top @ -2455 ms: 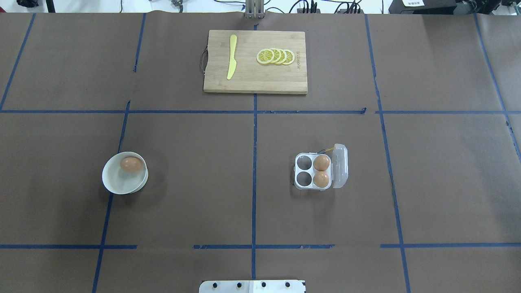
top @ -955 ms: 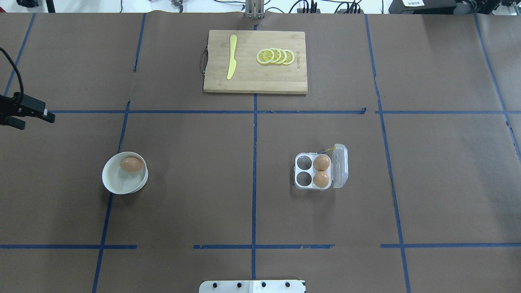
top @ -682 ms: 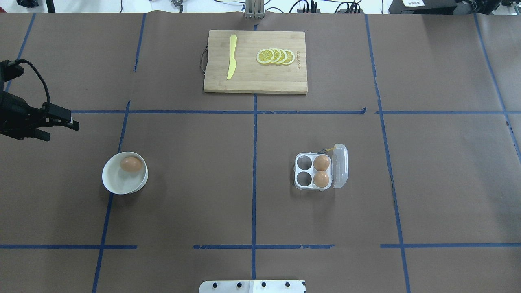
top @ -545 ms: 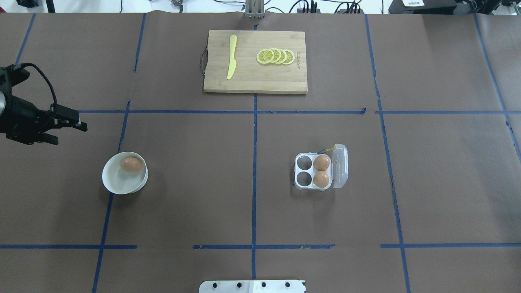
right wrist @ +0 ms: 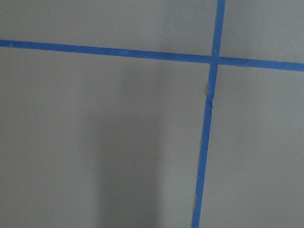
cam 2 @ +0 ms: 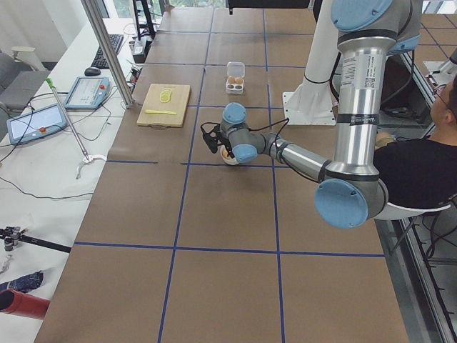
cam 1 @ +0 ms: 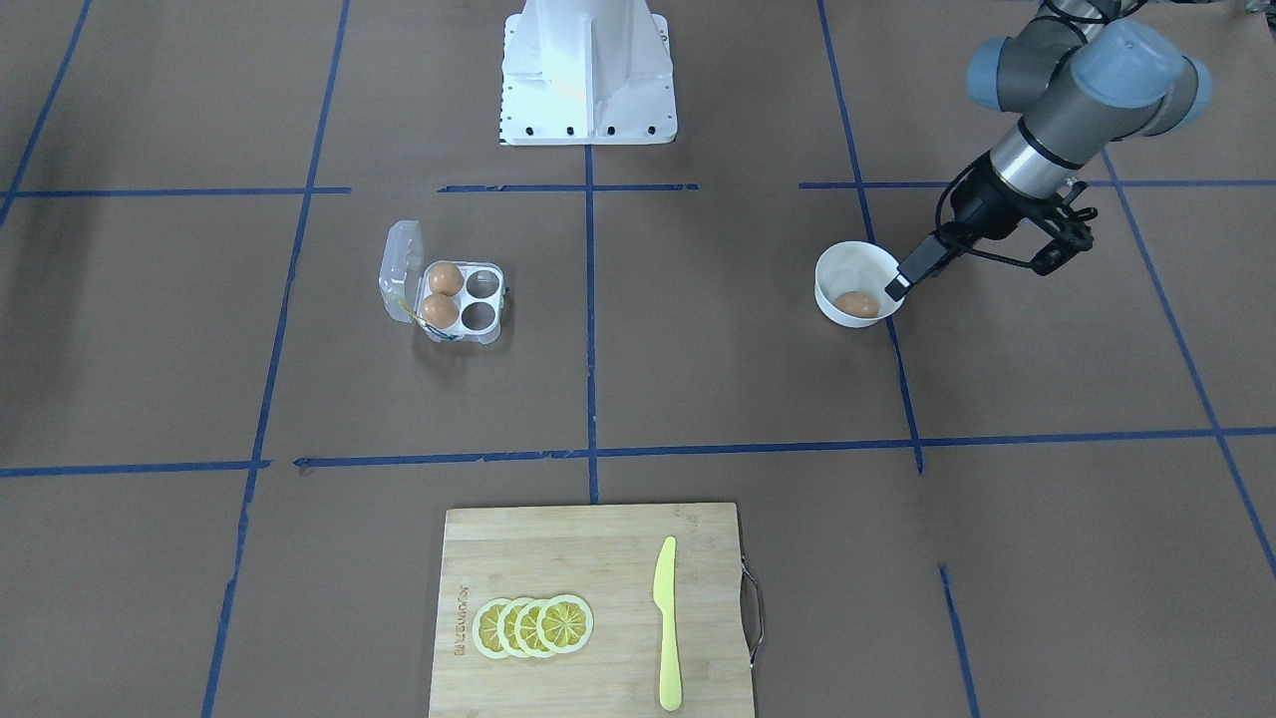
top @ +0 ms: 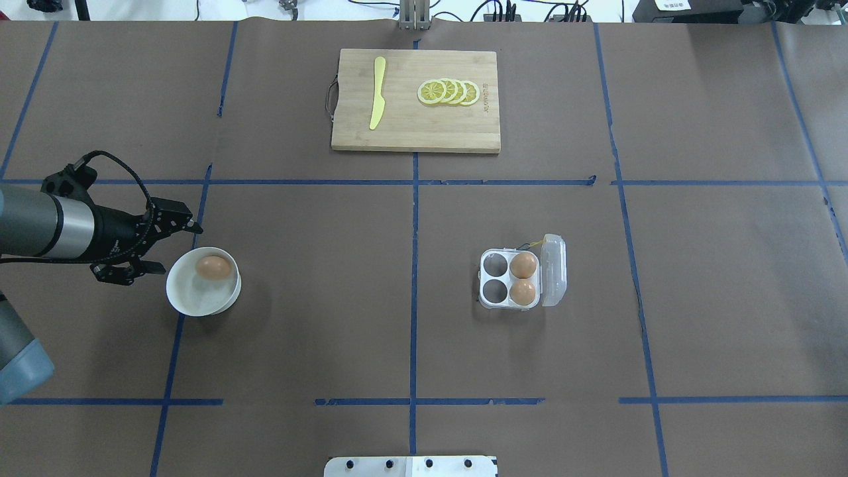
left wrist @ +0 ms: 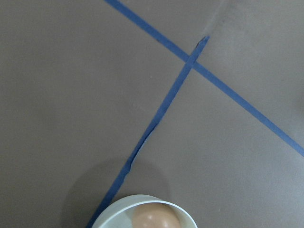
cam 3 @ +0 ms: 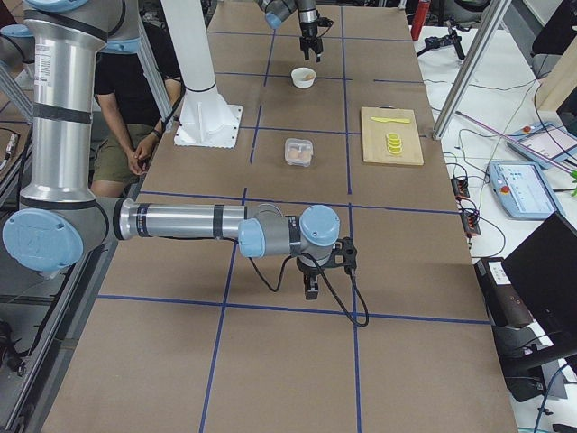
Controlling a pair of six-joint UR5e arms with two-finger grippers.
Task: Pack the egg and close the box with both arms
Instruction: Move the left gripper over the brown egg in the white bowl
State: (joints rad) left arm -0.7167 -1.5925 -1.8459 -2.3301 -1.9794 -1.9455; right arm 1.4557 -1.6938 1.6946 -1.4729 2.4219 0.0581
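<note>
The light-brown egg (top: 213, 267) lies in a white bowl (top: 192, 301), toward its 1 o'clock rim. The clear box (top: 494, 277), well apart at the bowl's 3 o'clock, stands open, with its lid raised at 3 o'clock and two other eggs (top: 523, 265) in the cells beside the lid. The left gripper (top: 171, 246), fingers spread wide, hovers at the bowl's 10 o'clock.

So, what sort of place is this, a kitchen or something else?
Probably a robotics lab, not a kitchen. The table is covered in brown paper with a blue tape grid, the left arm and right arm stand by a white pedestal, and a control tablet lies on a side bench.
</note>
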